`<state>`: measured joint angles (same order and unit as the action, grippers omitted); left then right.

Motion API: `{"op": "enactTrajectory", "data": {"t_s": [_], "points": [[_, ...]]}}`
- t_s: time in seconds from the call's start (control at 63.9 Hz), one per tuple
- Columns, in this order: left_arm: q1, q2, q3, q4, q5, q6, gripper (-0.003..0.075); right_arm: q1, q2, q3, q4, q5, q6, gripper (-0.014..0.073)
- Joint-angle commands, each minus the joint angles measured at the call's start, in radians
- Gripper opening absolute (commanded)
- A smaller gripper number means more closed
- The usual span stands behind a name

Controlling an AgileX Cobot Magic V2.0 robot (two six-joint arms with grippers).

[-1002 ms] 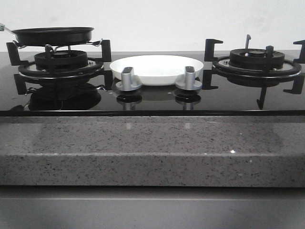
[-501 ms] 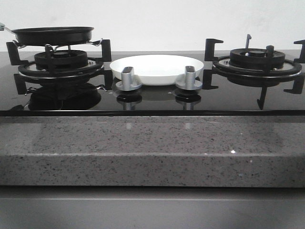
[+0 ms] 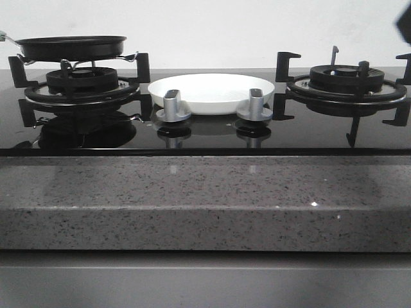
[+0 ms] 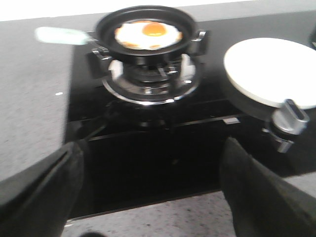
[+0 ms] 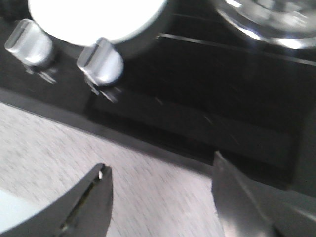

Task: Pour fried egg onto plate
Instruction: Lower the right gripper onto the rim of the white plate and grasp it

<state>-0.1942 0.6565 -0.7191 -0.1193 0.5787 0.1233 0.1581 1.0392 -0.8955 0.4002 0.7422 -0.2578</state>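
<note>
Resting in the black pan [image 4: 145,27] on the bench's left burner, your fried egg [image 4: 148,34] sits beside the plate [image 4: 276,69], both jaws wide, empty.

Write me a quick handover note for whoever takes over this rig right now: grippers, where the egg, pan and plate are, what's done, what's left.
Left gripper: open, empty, facing the left burner.
Right gripper: open, empty, over the counter edge near the knobs.
Fried egg: in the black frying pan, which sits on the left burner.
Plate: empty, mid-hob behind the knobs.
Done: nothing; pan not grasped.
Left: grip the pan handle, carry the pan over the plate, tip the egg out.
</note>
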Motion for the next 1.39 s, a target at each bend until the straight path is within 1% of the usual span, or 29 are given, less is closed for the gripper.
{"op": "enactTrajectory", "data": {"t_s": [0.0, 0.141, 0.297, 0.564, 0.814, 1.174, 1.377], "points": [[-0.037, 0.006, -0.036, -0.014, -0.074, 0.004, 0.0564, 0.028, 0.068, -0.095, 0.035, -0.065, -0.017, 0.0463], [-0.049, 0.006, -0.036, -0.014, -0.076, 0.004, 0.0563, 0.038, 0.219, -0.226, 0.063, -0.057, -0.016, 0.0463], [-0.049, 0.006, -0.036, -0.014, -0.076, 0.004, 0.0563, 0.038, 0.367, -0.365, 0.097, -0.006, -0.016, 0.0463], [-0.049, 0.006, -0.036, -0.014, -0.076, 0.004, 0.0563, 0.038, 0.611, -0.601, 0.084, 0.062, -0.016, 0.0463], [-0.049, 0.006, -0.036, -0.014, -0.076, 0.004, 0.0563, 0.038, 0.768, -0.767, 0.071, 0.090, -0.016, 0.0463], [-0.049, 0.006, -0.036, -0.014, -0.076, 0.004, 0.0563, 0.038, 0.898, -0.896, 0.070, 0.151, -0.018, 0.0458], [-0.049, 0.006, -0.036, -0.014, -0.076, 0.004, 0.0563, 0.038, 0.921, -0.897, 0.070, 0.171, -0.030, 0.0338]]}}
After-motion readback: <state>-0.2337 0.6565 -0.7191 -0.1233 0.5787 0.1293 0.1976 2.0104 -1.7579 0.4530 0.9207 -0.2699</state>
